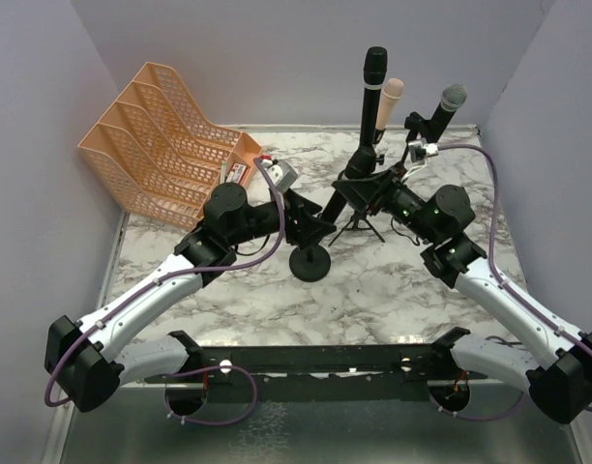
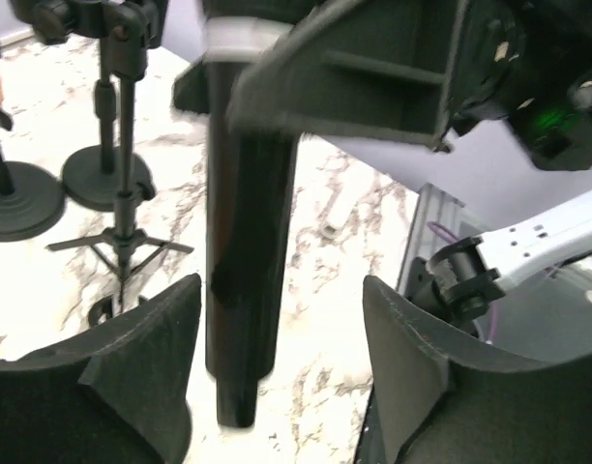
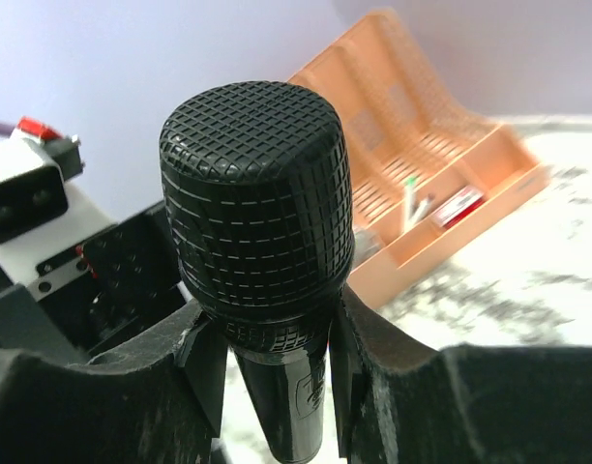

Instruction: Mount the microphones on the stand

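While the right claw (image 3: 275,319) presses its fingers (image 3: 373,387) against the black mic (image 3: 257,193) just under its grille head, at the centre of the right wrist view, the left claw (image 2: 281,290) stands wide open. The mic's handle hangs between the left claw's fingers with a gap on each side. I read this as a handover of the last mic. The tall mic (image 1: 373,72), the pink mic (image 1: 391,97) and the silver-headed mic (image 1: 453,97) are already up in holders at the upper centre of the top view. The black mic hangs over the table (image 1: 238,300) between the two claws, near the round-based stand (image 1: 310,263). Next, the left claw should back clear of the handle. The right arm must then bring the handle's tip to a free clip and push it in straight; which clip is free I cannot tell. An embossed mark on the mic's neck, low in the right wrist view, is too small to read. The red-and-white pack (image 3: 458,205) in the orange tray (image 3: 412,106) is blurred, and no other writing shows.
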`<action>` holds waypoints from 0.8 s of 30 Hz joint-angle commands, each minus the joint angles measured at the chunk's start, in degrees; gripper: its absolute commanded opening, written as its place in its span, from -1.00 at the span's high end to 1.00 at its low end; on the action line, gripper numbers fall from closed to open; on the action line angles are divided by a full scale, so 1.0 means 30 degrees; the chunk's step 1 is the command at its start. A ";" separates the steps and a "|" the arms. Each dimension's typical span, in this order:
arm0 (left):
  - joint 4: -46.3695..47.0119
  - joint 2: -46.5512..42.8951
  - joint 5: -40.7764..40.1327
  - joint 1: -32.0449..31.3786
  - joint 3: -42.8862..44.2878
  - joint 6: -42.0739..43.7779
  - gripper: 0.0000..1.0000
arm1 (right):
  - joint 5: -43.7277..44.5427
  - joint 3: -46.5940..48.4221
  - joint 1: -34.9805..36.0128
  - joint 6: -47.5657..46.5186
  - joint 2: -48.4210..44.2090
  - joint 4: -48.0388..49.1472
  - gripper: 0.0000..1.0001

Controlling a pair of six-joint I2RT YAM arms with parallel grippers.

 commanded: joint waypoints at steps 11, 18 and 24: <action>-0.1692 0.0366 -0.4795 -0.0098 -0.1566 0.3629 -0.25 | 0.7752 0.1573 -0.0105 -0.6731 -0.0487 -0.1819 0.99; -0.3358 0.2228 -0.4715 -0.0104 -0.0587 0.5224 0.06 | 0.6837 0.1140 -0.0109 -0.6362 0.0871 -0.0365 0.99; -0.3333 0.2707 -0.5157 -0.0097 -0.1282 0.5522 0.05 | 0.5573 0.0784 -0.0085 -0.6027 0.1684 0.0189 0.99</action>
